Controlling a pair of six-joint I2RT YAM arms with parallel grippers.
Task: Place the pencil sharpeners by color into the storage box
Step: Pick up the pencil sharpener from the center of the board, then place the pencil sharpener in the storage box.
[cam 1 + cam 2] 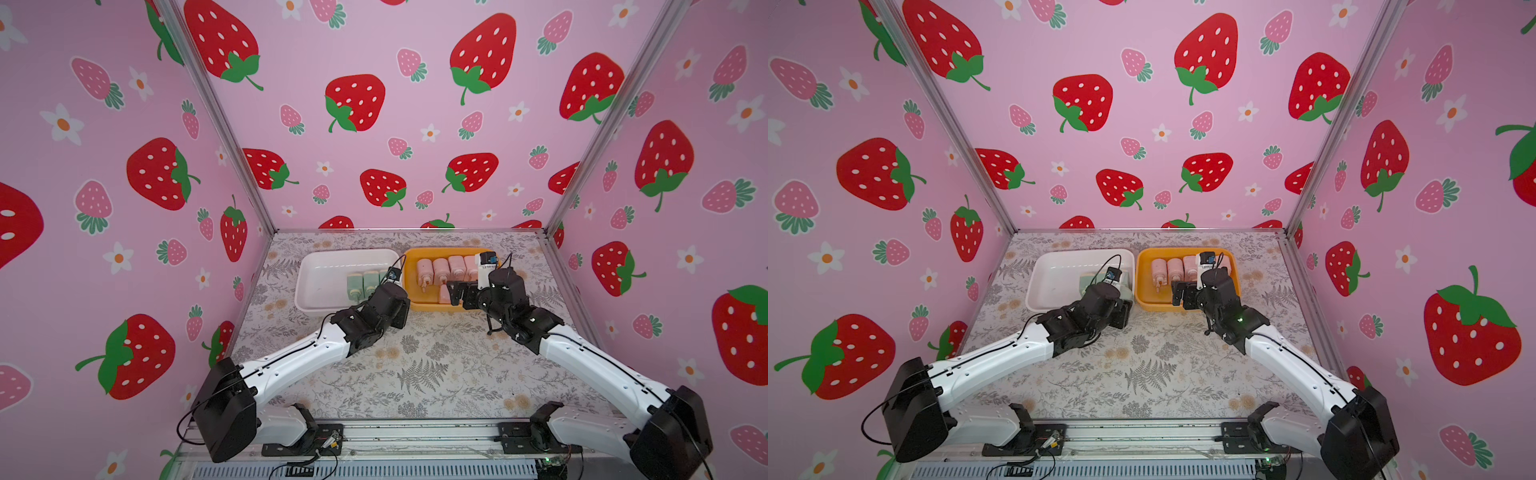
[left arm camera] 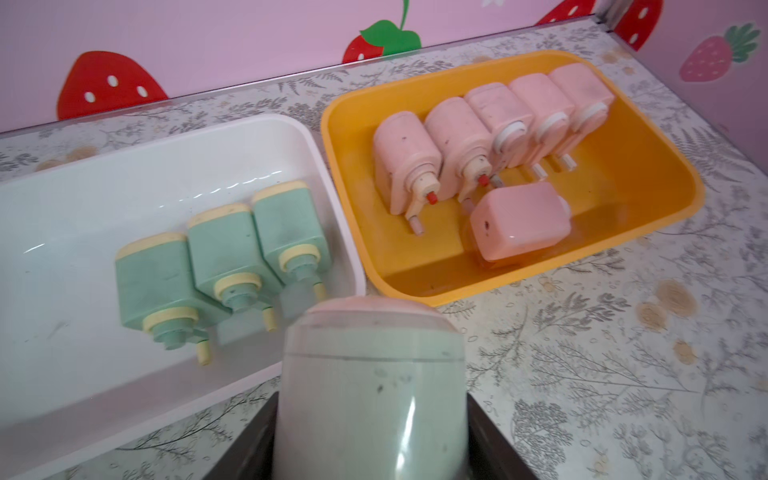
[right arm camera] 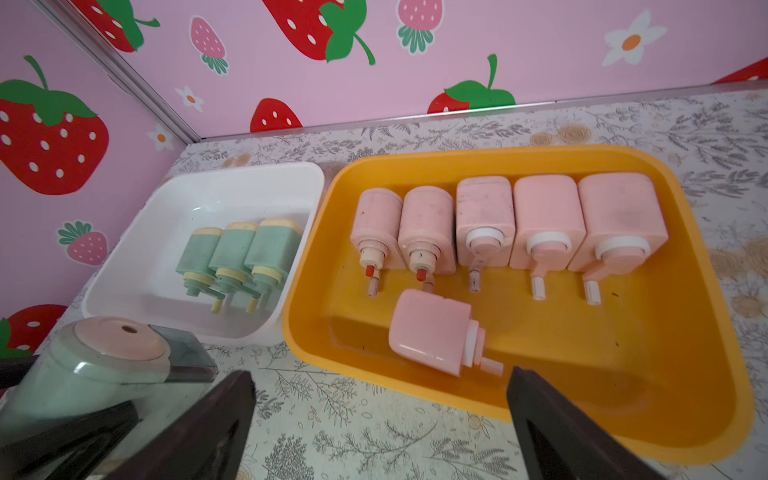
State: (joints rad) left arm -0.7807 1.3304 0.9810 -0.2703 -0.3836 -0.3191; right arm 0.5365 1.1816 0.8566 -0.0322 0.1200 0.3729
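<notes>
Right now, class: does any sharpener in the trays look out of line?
Yes. In the orange tray, one pink sharpener lies crosswise in front of the neat row of five, its knob pointing sideways.

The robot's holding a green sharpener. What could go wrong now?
The green sharpener in the left tool hangs near the white tray's edge; let go now, it might land on the rim or knock the three green ones askew. The open right tool sits close to the lone pink sharpener and could bump it.
</notes>
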